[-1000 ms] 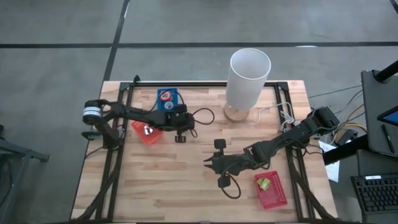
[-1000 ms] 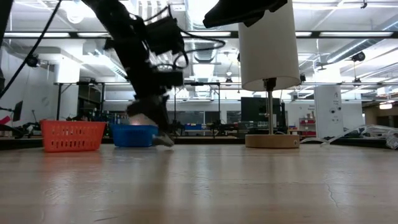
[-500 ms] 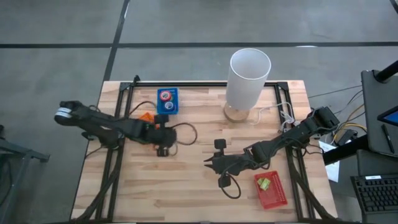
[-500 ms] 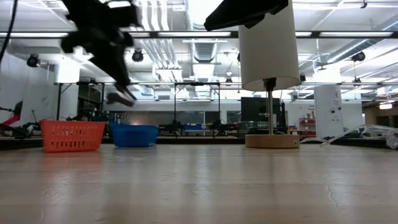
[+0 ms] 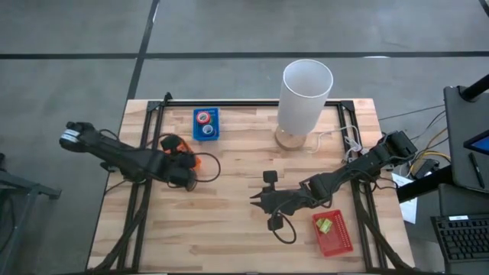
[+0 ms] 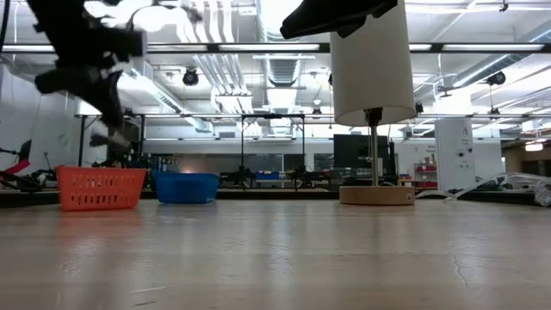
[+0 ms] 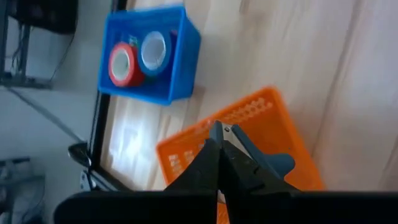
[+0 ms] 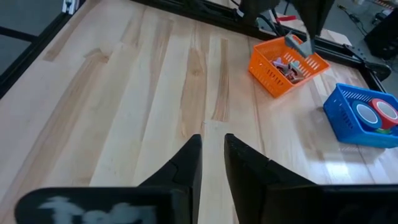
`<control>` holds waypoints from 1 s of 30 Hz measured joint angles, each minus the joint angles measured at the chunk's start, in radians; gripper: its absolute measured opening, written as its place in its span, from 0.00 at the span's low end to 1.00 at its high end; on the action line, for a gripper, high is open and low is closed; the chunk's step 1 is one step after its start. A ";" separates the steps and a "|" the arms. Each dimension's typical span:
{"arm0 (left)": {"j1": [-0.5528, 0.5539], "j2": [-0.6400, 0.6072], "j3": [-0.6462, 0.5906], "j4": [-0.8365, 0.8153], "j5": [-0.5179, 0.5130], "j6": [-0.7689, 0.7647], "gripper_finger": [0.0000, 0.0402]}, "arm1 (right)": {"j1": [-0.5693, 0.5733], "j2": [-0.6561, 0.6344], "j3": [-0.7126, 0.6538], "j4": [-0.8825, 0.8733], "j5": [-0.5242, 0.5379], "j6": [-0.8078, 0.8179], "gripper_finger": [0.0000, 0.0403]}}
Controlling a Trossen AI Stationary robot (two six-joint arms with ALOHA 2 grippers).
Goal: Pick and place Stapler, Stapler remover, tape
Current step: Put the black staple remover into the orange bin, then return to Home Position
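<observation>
The left gripper [image 7: 219,130] is seen poised above the orange basket [image 8: 268,68], which stands near the desk's [image 5: 229,229] left edge; its fingers are pressed together and a grey and dark teal item is held between them. Small pale and pink items lie in that basket, but whether the stapler or the stapler remover is among them cannot be told. The tape rolls [image 7: 138,59], one red and one blue, lie side by side in the blue basket [image 7: 180,62] at the far edge, left of the lamp [image 5: 306,92]. The right gripper [image 8: 211,138] waits over the middle of the desk, its fingers narrowly parted and empty, beside the red basket [image 5: 336,243] near the front right corner. No loose item is seen on the pale wooden planks, so sorting is judged nearly done; the next move would call for letting the held item go into the orange basket. Beyond lies a workshop with ceiling lights and shelving.
</observation>
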 joint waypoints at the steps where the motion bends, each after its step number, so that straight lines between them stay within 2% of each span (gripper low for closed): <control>1: 0.004 0.002 -0.019 0.000 0.005 -0.006 0.02 | 0.000 0.000 0.000 0.000 0.000 0.000 0.15; 4: 0.017 0.010 -0.073 0.018 0.011 -0.016 0.02 | 0.000 0.000 -0.001 0.000 0.000 -0.001 0.15; 8: 0.029 0.009 -0.121 0.075 0.075 -0.005 0.04 | 0.000 0.000 -0.001 0.000 0.000 -0.008 0.14; 12: 0.032 0.009 -0.143 0.127 0.081 0.000 0.07 | -0.003 0.000 -0.001 0.002 0.000 -0.012 0.15; 20: 0.035 0.007 -0.136 0.142 0.079 0.014 0.13 | -0.003 0.000 -0.001 0.003 0.000 -0.008 0.17; 25: 0.035 0.004 -0.090 0.181 0.076 0.027 0.16 | -0.003 0.000 -0.002 0.003 0.000 -0.005 0.18; 27: 0.034 0.000 -0.082 0.267 0.080 0.053 0.16 | -0.005 0.001 -0.005 0.003 0.000 -0.005 0.18; 30: 0.035 0.000 -0.101 0.551 0.145 0.160 0.12 | -0.014 0.002 -0.011 0.007 0.000 -0.008 0.16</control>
